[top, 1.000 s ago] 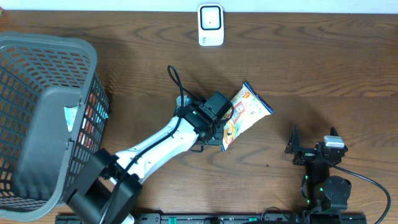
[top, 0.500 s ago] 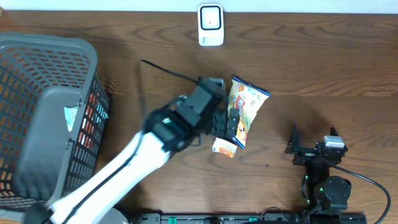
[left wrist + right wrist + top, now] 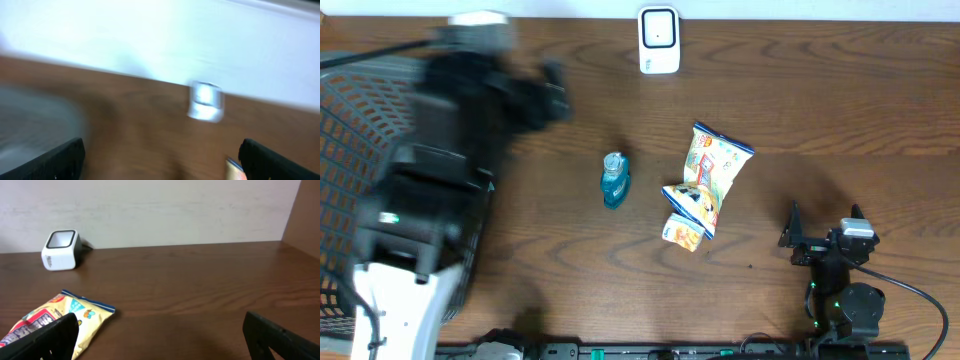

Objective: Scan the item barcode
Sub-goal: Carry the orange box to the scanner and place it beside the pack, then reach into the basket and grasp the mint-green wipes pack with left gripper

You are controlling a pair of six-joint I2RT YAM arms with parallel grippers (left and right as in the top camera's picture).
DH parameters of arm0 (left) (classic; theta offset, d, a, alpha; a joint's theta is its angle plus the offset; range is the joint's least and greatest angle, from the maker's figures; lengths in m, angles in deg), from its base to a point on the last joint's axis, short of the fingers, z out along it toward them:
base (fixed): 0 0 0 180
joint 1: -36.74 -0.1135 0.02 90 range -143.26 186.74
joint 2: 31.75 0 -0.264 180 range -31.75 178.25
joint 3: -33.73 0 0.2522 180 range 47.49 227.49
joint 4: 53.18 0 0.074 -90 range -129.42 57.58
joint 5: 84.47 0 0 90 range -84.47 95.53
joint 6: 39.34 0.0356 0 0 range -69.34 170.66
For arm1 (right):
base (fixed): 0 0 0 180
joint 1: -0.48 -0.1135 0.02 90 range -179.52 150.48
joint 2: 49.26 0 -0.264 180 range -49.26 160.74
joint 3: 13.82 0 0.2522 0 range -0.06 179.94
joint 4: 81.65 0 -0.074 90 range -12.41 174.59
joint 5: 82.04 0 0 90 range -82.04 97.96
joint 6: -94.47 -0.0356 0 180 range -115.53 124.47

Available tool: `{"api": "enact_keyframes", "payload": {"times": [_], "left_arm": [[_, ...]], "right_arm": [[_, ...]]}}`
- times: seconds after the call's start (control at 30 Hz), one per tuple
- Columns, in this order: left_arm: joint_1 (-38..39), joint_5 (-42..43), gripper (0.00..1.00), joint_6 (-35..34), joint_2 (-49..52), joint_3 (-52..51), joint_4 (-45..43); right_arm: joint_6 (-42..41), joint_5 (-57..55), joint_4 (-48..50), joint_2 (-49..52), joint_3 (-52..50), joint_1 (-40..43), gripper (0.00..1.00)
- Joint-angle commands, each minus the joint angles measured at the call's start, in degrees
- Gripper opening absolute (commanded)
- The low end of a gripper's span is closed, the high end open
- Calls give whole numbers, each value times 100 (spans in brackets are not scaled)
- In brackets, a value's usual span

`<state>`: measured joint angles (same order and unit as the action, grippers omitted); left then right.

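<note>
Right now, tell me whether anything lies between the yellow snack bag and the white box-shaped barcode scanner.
Nothing visible does. Only bare wooden table separates the yellow snack bag from the white barcode scanner; the small blue bottle lies left of the bag, off that line.

surface: dark brown wood-grain table (image 3: pixel 840 90), lit evenly, a soft sheen is seen | backdrop: off-white matte wall (image 3: pixel 175 210) is set along the far edge | right: brown wooden side panel (image 3: pixel 307 210) is seen

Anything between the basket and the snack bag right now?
Yes. In the overhead view a small blue bottle sits alone between the basket and the snack bag, touching neither.
</note>
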<state>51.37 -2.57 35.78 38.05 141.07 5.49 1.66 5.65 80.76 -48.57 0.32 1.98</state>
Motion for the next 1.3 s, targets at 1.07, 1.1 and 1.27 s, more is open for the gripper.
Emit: {"api": "enact_keyframes", "payload": {"times": [1.07, 1.1, 1.27], "left_arm": [[-3919, 1283, 98, 911, 3759, -614, 1130], [-3917, 1285, 98, 914, 3901, -614, 1110], [-3886, 1445, 98, 1248, 4583, -614, 1012]], "right_arm": [[-33, -11, -22, -24, -7, -9, 99], [-33, -11, -22, -24, -7, -9, 99], [-33, -11, -24, -24, -7, -9, 99]]}}
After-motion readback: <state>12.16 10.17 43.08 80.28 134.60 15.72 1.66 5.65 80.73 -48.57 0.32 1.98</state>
